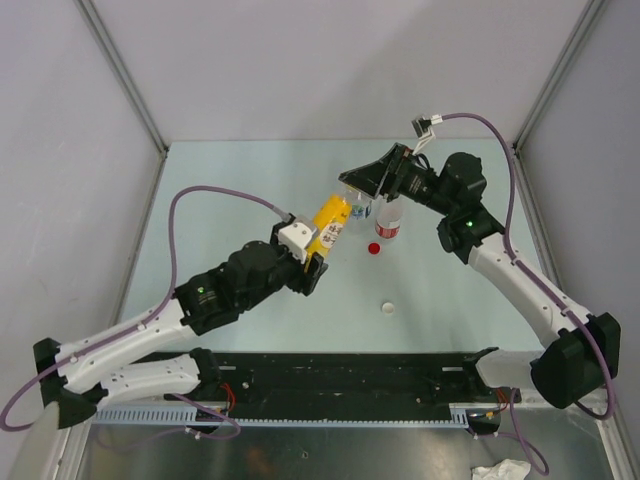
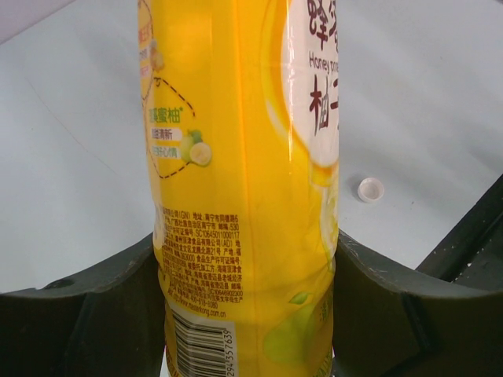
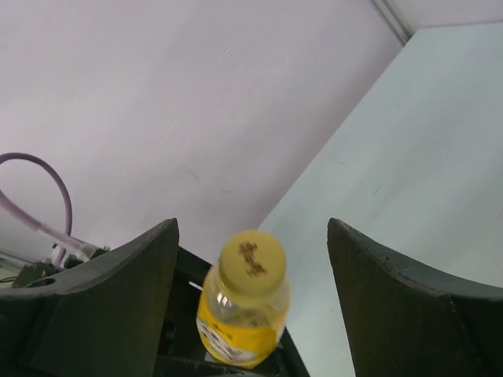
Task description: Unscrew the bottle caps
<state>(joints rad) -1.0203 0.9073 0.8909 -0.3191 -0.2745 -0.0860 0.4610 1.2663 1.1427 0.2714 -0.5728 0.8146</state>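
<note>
Yellow plastic fills the left wrist view, where the yellow bottle (image 2: 236,157) is gripped low on its body by the left end effector (image 2: 245,251). Both dark fingers (image 2: 86,314) are pressed against the printed label, one on each side. In the overhead view the bottle is seen near the middle of the bench (image 1: 300,320), tilted, with its top leaning toward the far right. Its base is held clear of the bench.

The yellow cap (image 3: 251,261) is seated on the bottle's neck. It is framed by the right end effector (image 3: 251,228), whose jaws are spread wide, and a clear gap is left between the cap and each finger (image 3: 409,306). Nothing is held by it. From above, this end effector is seen just beyond the top of the yellow bottle, pointed back toward it.

Two clear bottles are stood upright just beside the yellow bottle's top. The blue-green-labelled bottle (image 1: 360,210) is partly hidden behind it, and the red-labelled bottle (image 1: 388,222) is set to its right. Their necks are too small to be judged.

The red cap (image 1: 374,248) is laid on the bench just in front of the red-labelled bottle, apart from it. The white cap (image 1: 387,307) is laid nearer the arm bases, well apart from all three bottles. It is also caught in the left wrist view, to the right of the yellow bottle.
</note>
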